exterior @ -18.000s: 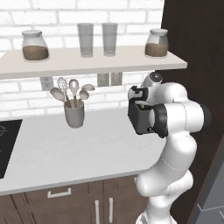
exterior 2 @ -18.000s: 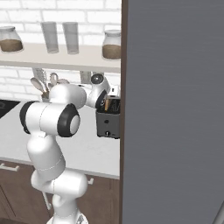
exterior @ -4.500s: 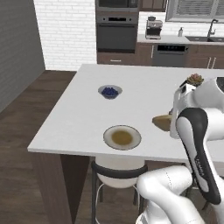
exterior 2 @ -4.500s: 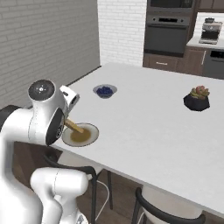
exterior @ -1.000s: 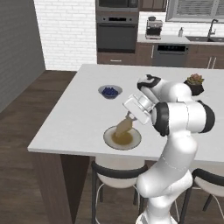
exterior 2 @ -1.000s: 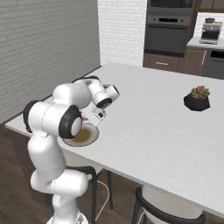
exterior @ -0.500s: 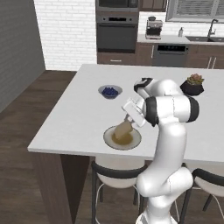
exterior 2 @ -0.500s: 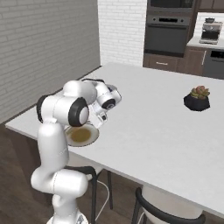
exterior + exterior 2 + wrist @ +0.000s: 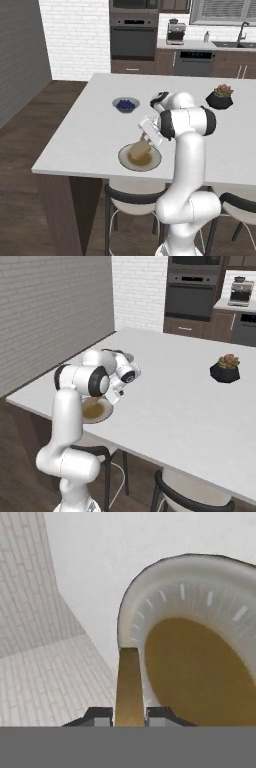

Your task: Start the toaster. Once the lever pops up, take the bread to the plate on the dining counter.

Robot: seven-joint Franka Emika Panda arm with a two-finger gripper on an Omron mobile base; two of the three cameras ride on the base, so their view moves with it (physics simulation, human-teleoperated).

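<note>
Hand view: my gripper (image 9: 129, 717) grasps the bread (image 9: 128, 684) edge-on over the plate (image 9: 150, 607).
Carrying seems done; I have yet to release.

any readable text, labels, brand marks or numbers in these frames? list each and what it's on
None readable in any view.
The plate has pale tick marks around its rim: decoration, not characters.
The oven and coffee machine at the back wall show no legible brand or display; too small to tell.
The bread, the gripper holding it, the berry bowl and the plant pot carry no markings.
</note>
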